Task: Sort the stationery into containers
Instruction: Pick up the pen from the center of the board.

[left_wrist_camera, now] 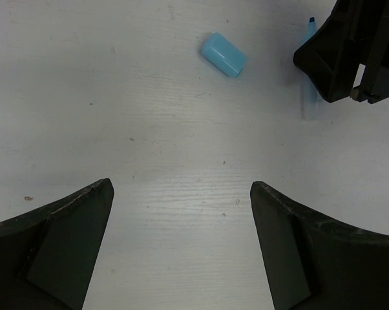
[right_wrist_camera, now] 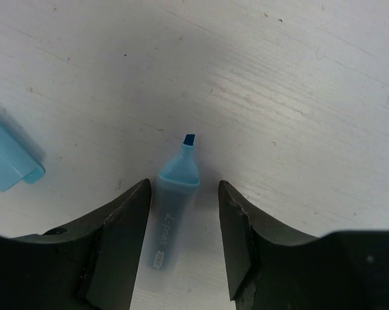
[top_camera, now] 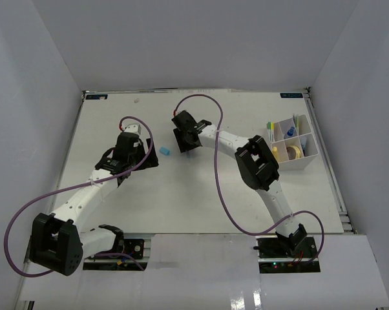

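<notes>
An uncapped blue highlighter marker (right_wrist_camera: 174,213) lies flat on the white table, its tip pointing away from my right wrist. My right gripper (right_wrist_camera: 183,194) is low over it with a finger on each side. The left finger sits close against the barrel and a gap shows on the right, so the jaws are open. A light-blue cap (top_camera: 163,152) (left_wrist_camera: 223,54) (right_wrist_camera: 10,161) lies just left of the marker. My left gripper (left_wrist_camera: 181,194) (top_camera: 147,154) hovers wide open and empty short of the cap. The white divided container (top_camera: 304,157) stands at the right.
The container's compartments hold a yellow item, a small blue item and green-tipped pens (top_camera: 270,125). My right gripper (left_wrist_camera: 349,51) shows as a black mass at the top right of the left wrist view, over part of the marker (left_wrist_camera: 309,100). White walls enclose the table.
</notes>
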